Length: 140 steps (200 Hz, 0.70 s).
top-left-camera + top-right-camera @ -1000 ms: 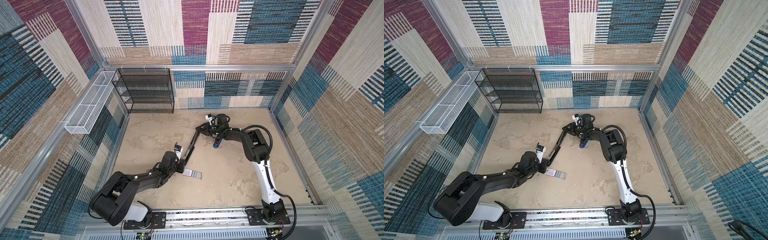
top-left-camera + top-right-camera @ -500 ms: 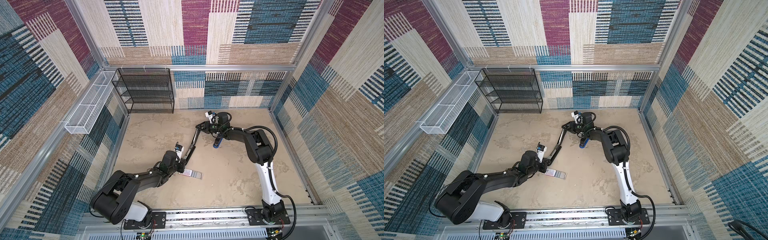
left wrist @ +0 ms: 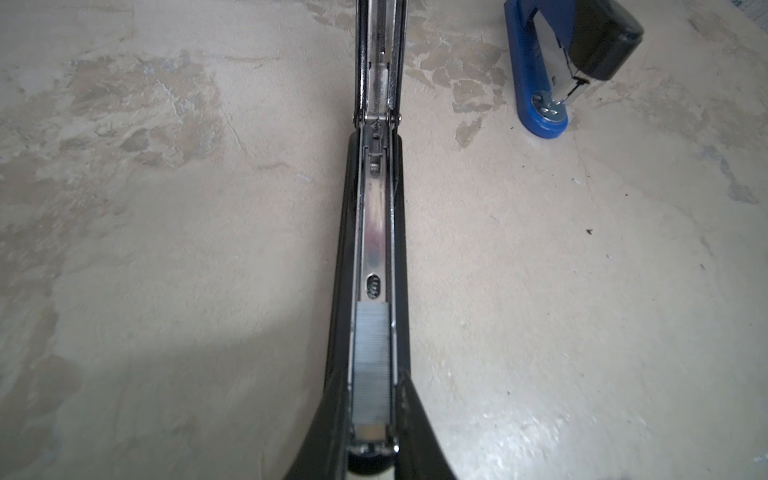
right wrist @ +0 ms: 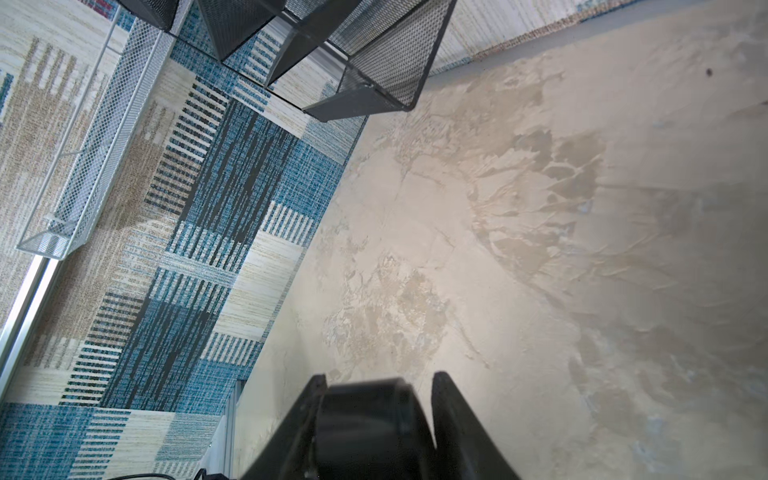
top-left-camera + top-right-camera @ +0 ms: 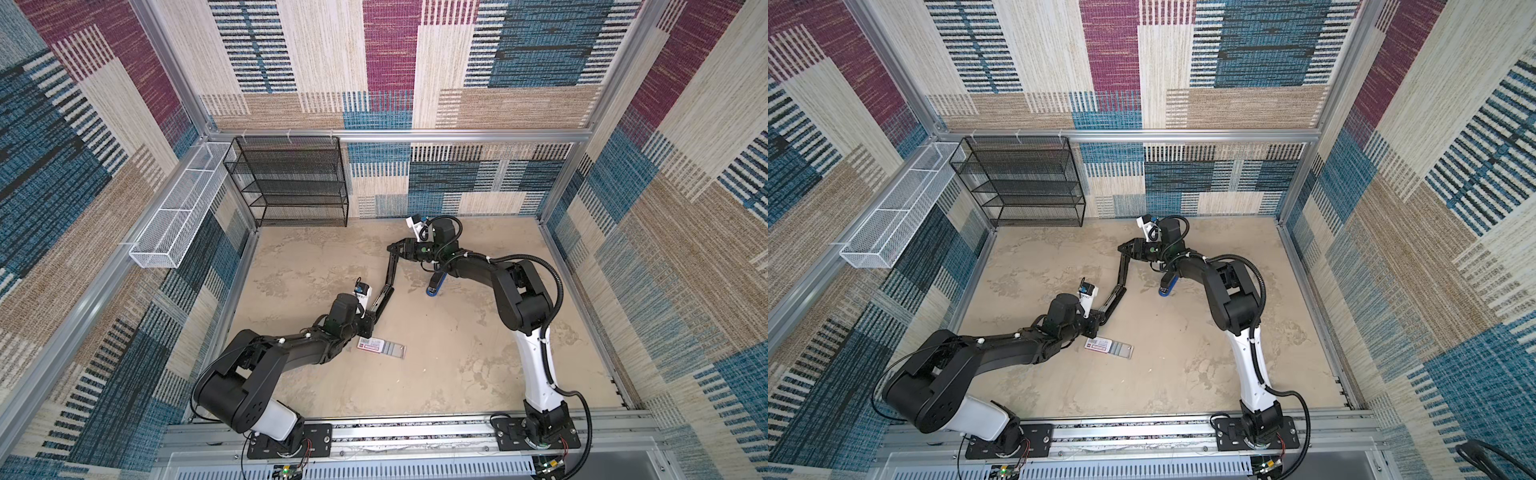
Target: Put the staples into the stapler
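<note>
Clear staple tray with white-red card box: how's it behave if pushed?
The flat clear plastic staple tray lies low on the beige table: likely slides, won't tip. Thin, so probably light. Its grey metal strips may shift inside if jolted.

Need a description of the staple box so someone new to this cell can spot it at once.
On the beige table, look just beside the left gripper, on the side toward the arms' base rail. The staple box lies flat there: a white-and-red barcoded card with a clear tray sticking out. It is shorter than the opened-out black stapler.
</note>
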Available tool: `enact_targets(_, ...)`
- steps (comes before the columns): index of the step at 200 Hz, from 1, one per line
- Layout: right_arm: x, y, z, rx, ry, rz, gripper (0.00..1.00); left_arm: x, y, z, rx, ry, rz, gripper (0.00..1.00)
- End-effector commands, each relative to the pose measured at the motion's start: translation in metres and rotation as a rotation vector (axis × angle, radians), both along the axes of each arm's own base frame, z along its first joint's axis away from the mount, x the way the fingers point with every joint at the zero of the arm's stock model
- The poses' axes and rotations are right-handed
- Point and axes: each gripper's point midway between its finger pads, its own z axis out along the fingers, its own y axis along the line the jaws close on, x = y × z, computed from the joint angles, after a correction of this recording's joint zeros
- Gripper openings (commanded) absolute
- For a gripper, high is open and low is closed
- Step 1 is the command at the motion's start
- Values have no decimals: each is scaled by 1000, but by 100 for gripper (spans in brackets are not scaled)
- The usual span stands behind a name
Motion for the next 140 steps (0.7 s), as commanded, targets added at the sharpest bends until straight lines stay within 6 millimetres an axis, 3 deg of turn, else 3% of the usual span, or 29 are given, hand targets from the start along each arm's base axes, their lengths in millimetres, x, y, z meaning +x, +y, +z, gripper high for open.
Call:
enact_targets(1,-7,3,4,-35,-22,11,45,11,-8,16,-24,-62,-16,9)
enact_targets(44,-14,10,10,-77,-70,13,46,15,-11,18,-23,-65,-25,9)
enact_targets(50,-19,10,2,-91,-55,16,46,16,-12,19,-25,-66,-26,9)
enact_targets(140,-47,27,3,-176,-139,39,46,18,-14,36,-57,-101,-25,9)
